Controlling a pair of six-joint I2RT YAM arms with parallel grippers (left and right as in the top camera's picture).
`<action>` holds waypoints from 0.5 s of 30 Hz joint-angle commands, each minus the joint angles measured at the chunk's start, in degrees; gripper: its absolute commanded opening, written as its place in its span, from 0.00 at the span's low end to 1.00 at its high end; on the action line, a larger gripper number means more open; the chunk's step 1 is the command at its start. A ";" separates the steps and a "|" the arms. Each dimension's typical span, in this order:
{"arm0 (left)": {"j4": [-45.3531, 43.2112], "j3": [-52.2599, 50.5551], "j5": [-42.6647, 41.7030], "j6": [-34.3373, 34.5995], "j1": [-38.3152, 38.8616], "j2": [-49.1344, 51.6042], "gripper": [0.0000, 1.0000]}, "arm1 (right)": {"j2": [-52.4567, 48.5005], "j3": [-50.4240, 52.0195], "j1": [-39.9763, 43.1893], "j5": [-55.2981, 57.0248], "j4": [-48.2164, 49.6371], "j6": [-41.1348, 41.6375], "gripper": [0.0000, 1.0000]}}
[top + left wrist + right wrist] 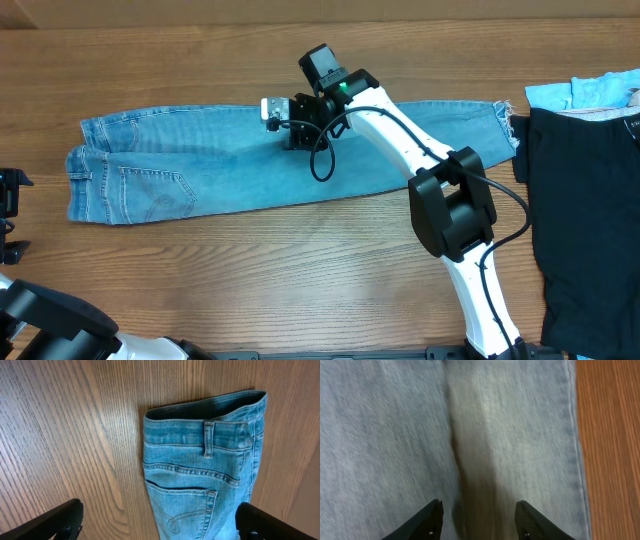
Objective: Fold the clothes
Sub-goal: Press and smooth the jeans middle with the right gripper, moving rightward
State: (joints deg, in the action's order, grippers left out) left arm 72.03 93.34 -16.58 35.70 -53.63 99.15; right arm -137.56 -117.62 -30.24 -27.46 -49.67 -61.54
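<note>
mid-fold: hovering over the jeans (395, 435) with the right gripper (477, 510), fingers apart, nothing held.

up close from the right wrist: poised low over a soft crease in the denim, near the stitched edge beside the bare table (300, 270); hard to tell whether touching the cloth. judged to be lining up a pinch for the cross fold, with the legs already lying one on the other. next calls for closing on both layers at that edge, not just the top one. farther left: waiting with the left gripper (160, 520), likewise spread and empty, just off the waistband, apart from it. laid lengthwise, waist to the left, frayed hems to the right. beyond the hems: a black garment (590, 200) and a pale blue cloth (590, 92).
</note>
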 commanded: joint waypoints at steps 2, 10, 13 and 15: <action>-0.07 0.13 -0.83 0.50 0.07 -1.16 1.00 | -2.82 0.31 1.07 0.37 -1.77 -0.48 0.50; -0.07 0.13 -0.83 0.48 0.07 -1.16 1.00 | -3.06 0.31 1.25 -2.32 -2.64 -0.50 0.43; -0.07 0.13 -0.83 0.50 0.07 -1.16 1.00 | -3.04 0.17 1.40 -2.36 -3.85 -0.44 0.40; -0.07 0.13 -0.83 0.50 0.07 -1.16 1.00 | -2.60 -1.49 1.40 -2.62 -7.06 -0.44 0.47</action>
State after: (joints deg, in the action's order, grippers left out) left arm 72.03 93.34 -16.60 35.70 -53.63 99.15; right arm -140.38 -117.62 -29.12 -28.60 -54.35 -61.71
